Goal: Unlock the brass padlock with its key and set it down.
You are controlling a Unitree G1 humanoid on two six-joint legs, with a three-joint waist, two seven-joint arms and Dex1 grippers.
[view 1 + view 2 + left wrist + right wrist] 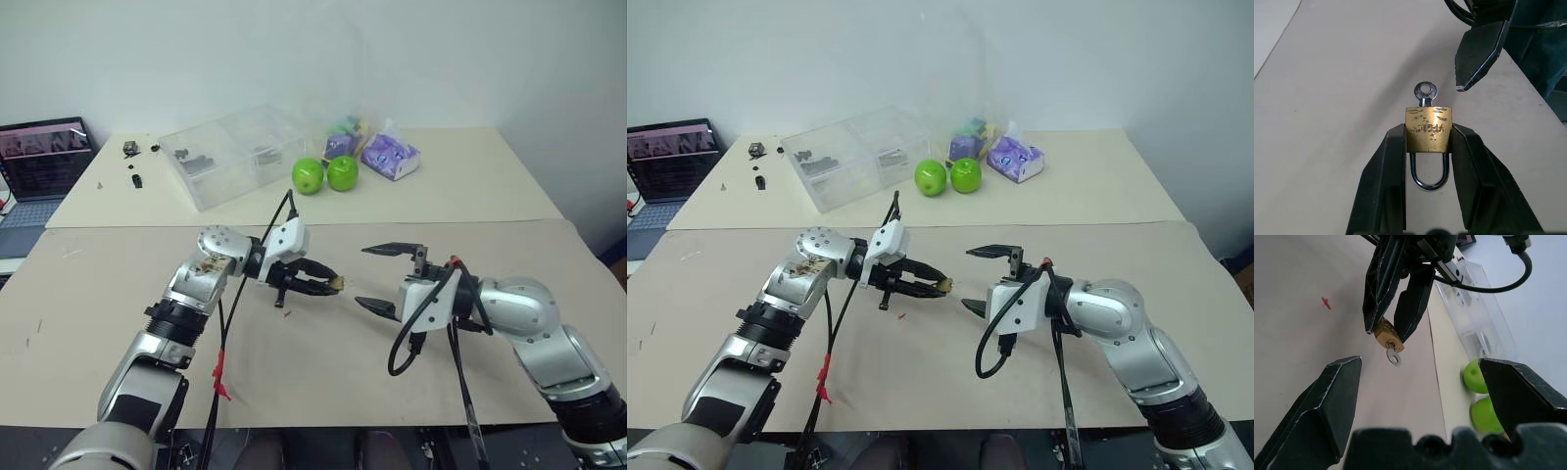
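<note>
Laptop (44, 157) at far left edge, screen lit. Small dark parts (132, 164) on rear table. Clear plastic box (235, 152), compartmented, behind arms. Two glossy green apples (325, 174), then crinkled purple packets (390, 155). Left gripper (331, 285) clamps padlock (1428, 129) above beige tabletop (323, 362): scratched brass body, silvery shackle between fingers, key (1425, 92) inserted. Red speck (285, 313) below. Right gripper (384, 279) spread wide, empty, near padlock, apart.

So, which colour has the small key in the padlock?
Silvery; the key shows best in the left wrist view.
</note>
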